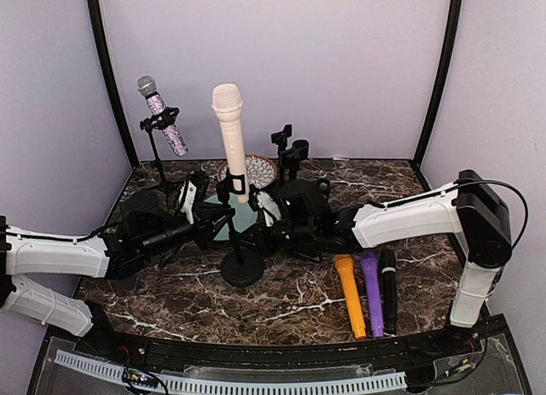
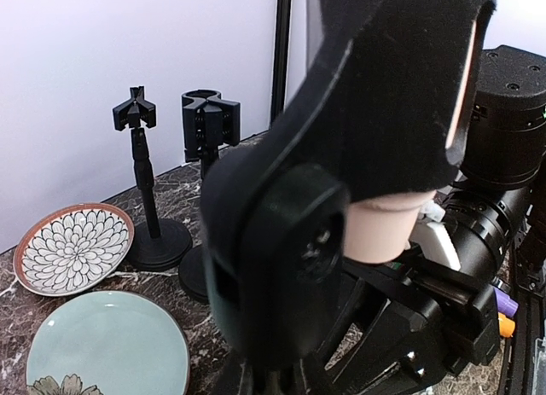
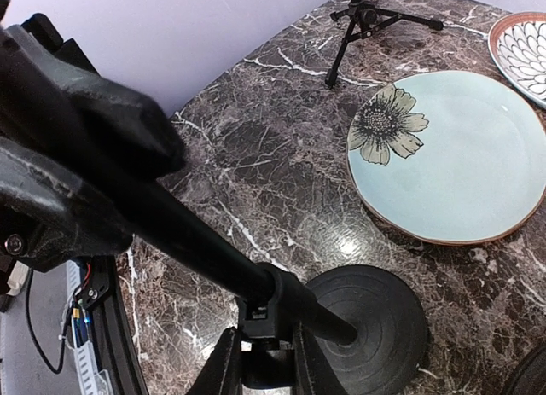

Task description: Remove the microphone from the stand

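Observation:
A cream microphone (image 1: 229, 135) stands upright in the black clip (image 1: 230, 188) of a stand with a round base (image 1: 242, 268). My right gripper (image 1: 261, 233) is shut on a collar of the stand's pole (image 3: 271, 303) about halfway up; it also shows in the right wrist view (image 3: 266, 374). My left gripper (image 1: 218, 223) is at the pole right under the clip. In the left wrist view the clip (image 2: 290, 241) fills the frame, with the microphone's lower end (image 2: 384, 229) beside it. My left fingers are hidden in dark blur.
A sparkly microphone (image 1: 162, 113) sits on a tripod stand at the back left. Two empty stands (image 1: 288, 152) and a patterned plate (image 1: 258, 169) are behind. A teal flowered plate (image 3: 452, 156) lies by the base. Orange (image 1: 350, 297), purple (image 1: 372, 294) and black (image 1: 388, 288) microphones lie at the front right.

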Available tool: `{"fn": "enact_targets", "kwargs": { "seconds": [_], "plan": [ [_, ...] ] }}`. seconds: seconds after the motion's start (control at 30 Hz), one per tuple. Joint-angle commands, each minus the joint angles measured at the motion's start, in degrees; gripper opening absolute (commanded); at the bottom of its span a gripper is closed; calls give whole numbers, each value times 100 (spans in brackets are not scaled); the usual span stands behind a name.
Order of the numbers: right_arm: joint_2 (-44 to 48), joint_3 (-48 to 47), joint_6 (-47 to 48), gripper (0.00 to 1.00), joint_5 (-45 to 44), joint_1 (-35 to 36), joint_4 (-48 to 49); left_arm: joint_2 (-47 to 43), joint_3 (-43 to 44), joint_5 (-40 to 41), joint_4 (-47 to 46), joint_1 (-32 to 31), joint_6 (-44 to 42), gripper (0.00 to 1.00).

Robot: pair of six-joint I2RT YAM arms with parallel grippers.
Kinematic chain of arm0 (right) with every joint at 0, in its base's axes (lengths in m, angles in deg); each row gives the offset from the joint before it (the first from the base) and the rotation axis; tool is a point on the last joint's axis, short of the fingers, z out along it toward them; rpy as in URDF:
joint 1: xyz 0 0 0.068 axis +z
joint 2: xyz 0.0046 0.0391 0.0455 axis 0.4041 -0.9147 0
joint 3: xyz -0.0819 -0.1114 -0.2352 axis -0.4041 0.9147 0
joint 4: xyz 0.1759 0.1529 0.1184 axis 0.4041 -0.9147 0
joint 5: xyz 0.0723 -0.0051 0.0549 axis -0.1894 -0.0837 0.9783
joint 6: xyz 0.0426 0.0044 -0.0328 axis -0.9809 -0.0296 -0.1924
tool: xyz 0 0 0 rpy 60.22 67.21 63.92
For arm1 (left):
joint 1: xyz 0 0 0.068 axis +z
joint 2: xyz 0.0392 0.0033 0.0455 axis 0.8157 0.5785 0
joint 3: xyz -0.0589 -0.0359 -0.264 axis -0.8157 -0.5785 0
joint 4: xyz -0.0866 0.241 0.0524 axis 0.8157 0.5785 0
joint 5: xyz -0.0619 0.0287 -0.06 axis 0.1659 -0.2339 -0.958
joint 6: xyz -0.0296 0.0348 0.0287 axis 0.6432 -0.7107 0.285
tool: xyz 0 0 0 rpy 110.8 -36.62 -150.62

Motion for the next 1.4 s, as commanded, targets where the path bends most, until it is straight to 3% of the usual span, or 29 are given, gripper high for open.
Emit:
{"fn": "enact_targets", "kwargs": {
  "seconds": [0.0, 0.33, 0.53, 0.63, 1.37],
  "plan": [
    [118, 140, 247, 4, -422, 43, 451, 13, -192, -65, -730, -12, 7, 0],
    [362, 786, 401, 7, -518, 55, 1222, 175, -382, -572, -781, -12, -309, 0],
    [619, 1042, 446, 38, -99, 39, 1571, 286, -416, -705, -739, -12, -318, 0],
    [643, 1094, 373, 45, -112, 34, 1652, 311, -423, -712, -723, -12, -318, 0],
    [174, 824, 254, 30, -40, -25, 1427, 354, -442, -696, -725, -12, -318, 0]
  ]
}}
